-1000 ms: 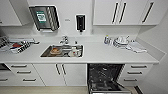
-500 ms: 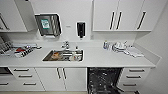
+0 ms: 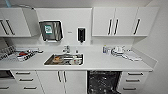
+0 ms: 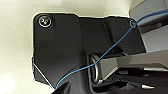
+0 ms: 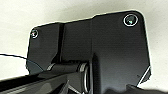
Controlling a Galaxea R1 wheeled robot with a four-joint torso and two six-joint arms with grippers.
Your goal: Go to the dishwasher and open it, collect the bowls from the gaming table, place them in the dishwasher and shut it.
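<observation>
In the head view the dishwasher (image 3: 103, 82) is built in under the white counter, right of the sink cabinet. Its opening shows a dark interior with racks, and its door is down, running out of the picture at the lower edge. The gaming table and its bowls are out of view.
A steel sink (image 3: 64, 59) with dishes in it is set in the counter (image 3: 100, 63). A dish rack (image 3: 21, 55) stands at the left and white crockery (image 3: 117, 50) at the right. White drawers (image 3: 133, 80) flank the dishwasher, wall cabinets (image 3: 122, 21) hang above, and a wall closes the right side.
The whole head picture has shifted: the counter and sink lie lower in it and more of the wall cabinets shows, so the camera has moved. Nothing on the counter has moved.
</observation>
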